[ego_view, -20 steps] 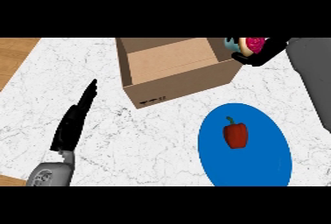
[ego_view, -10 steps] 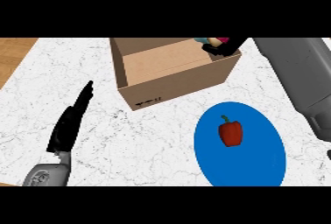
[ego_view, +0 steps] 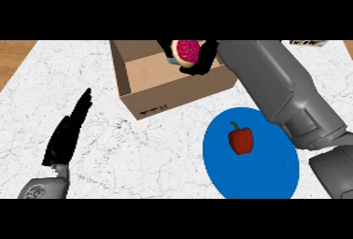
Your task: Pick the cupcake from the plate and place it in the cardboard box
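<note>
Cardboard box (ego_view: 180,93) is the landmark. The pink-frosted cupcake (ego_view: 187,50) hangs over its open top, near the far right corner, with the right hand (ego_view: 200,64) curled round it. The box floor lies straight below, so I judge lowering and release come next. Left of the box, the left hand (ego_view: 67,133) rests straight-fingered, holding nothing.

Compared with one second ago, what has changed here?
The right hand, fingers curled round the cupcake, moved left from beside the cardboard box to above its opening. The pepper stays on the blue plate; the left hand stays open at the left.
</note>
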